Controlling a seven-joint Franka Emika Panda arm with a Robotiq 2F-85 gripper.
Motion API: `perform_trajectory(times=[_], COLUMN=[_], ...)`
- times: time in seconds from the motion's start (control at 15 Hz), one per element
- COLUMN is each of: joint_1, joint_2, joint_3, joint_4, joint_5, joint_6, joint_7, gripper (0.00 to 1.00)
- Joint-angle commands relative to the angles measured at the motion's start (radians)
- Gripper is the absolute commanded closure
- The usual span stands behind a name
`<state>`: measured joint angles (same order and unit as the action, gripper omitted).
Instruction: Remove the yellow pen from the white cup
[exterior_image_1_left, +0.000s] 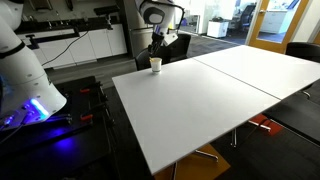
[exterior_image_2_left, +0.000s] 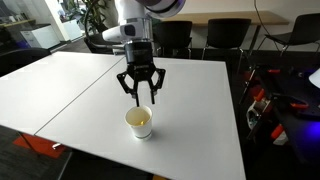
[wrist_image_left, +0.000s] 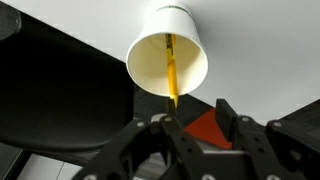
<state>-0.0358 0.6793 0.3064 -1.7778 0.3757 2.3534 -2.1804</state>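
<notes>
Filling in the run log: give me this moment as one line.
phase: pre-grasp | end effector: open, above white cup | yellow pen: inside white cup, not gripped | white cup: upright on table

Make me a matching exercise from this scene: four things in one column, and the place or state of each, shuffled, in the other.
Things:
1. yellow pen
2. white cup
3. gripper
4. table

Place or state:
a. open, hovering above the cup
b. inside the cup, leaning on its wall
c. upright, near the table's edge
d. white, carries the cup

Pairs: 1-b, 2-c, 3-a, 4-d.
</notes>
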Motion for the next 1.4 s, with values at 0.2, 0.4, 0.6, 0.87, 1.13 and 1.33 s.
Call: perform_trajectory(times=[0.2, 0.4, 0.6, 0.87, 1.13, 1.33], joint_1=[-0.007, -0.002, -0.001, -0.004, -0.003, -0.005], joint_2=[0.098, 0.133, 0.162, 0.187, 0.210, 0.226], joint_3=[0.029, 0.034, 0.038, 0.040, 0.040, 0.040], joint_4=[0.109, 0.154, 0.195, 0.231, 0.260, 0.278], joint_5=[-0.011, -0.021, -0.028, -0.033, -0.036, -0.035], joint_6=[-0.021, -0.031, -0.041, -0.058, -0.071, -0.083], joint_7=[-0.057, -0.053, -0.051, -0.053, -0.051, -0.050], gripper=[0.51, 0.59, 0.60, 0.59, 0.57, 0.59])
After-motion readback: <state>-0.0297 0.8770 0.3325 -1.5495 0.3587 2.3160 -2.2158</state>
